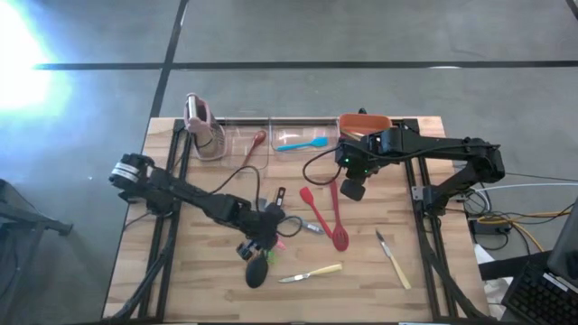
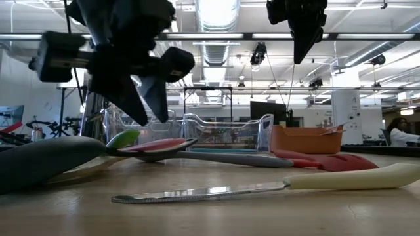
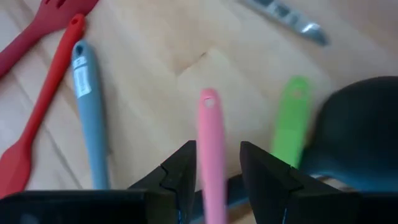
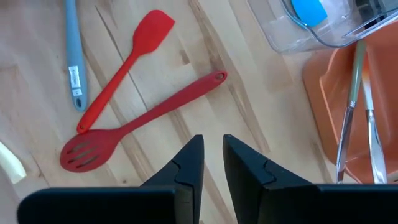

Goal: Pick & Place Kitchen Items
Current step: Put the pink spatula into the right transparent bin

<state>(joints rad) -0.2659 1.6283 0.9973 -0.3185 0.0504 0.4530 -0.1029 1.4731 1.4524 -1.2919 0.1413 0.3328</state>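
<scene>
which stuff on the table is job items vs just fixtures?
Job items:
red silicone spatula
red slotted spoon
grey-handled utensil
pink-handled utensil
green-handled utensil
black ladle
pale-handled knives

Fixtures:
clear plastic bin
red-orange bin
pink-topped rack

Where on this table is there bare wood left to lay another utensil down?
Bare wood shows along the table's front edge, right of the pale-handled knife, and in the near left corner. The middle is crowded: red slotted spoon, red spatula, black ladle and the left tool cluster there.
</scene>
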